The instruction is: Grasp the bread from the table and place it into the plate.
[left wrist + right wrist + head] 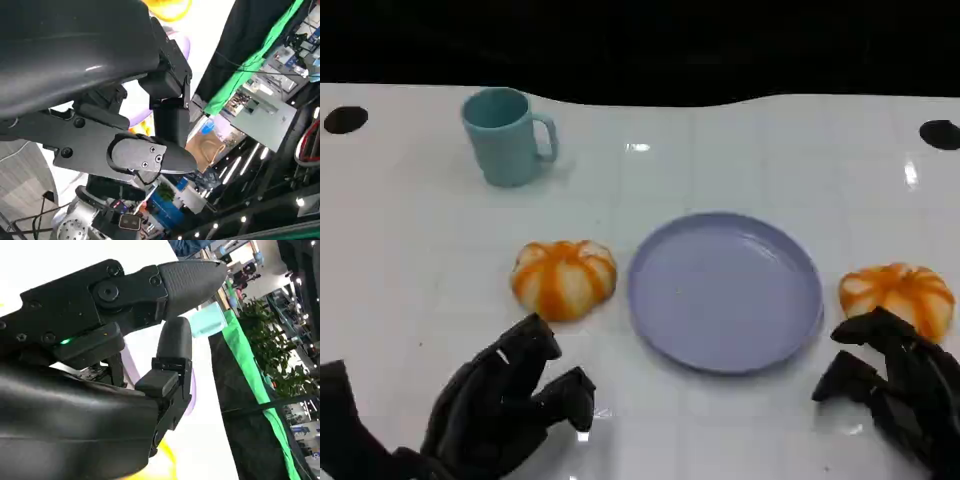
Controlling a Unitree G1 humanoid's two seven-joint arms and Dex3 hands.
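On the glossy white counter (740,420) lies a round, shallow, lilac plastic plate (725,290), a little to the right of the middle. Nothing is in the plate. There are two round bread rolls with orange and white stripes. The left bread roll (564,278) sits just beside the left rim of the plate, apart from it by a small gap. The right bread roll (898,296) sits to the right of the plate, near the right edge of the head view. Far on the left stands a teal plastic mug (506,136), upright, with its handle turned to the right.

The left robot hand (510,400) is at the near left, just in front of the left bread roll and not touching it. Its black fingers (535,345) are nearly closed and hold nothing. The right robot hand (895,385) is at the near right, and its fingertips reach up to the near edge of the right bread roll (whether they really touch it, I cannot tell). This hand is only slightly open and nothing is held in it. In the right wrist view, a pale teal shape (207,322), probably the mug, shows beyond the fingers (172,360) on the far side.
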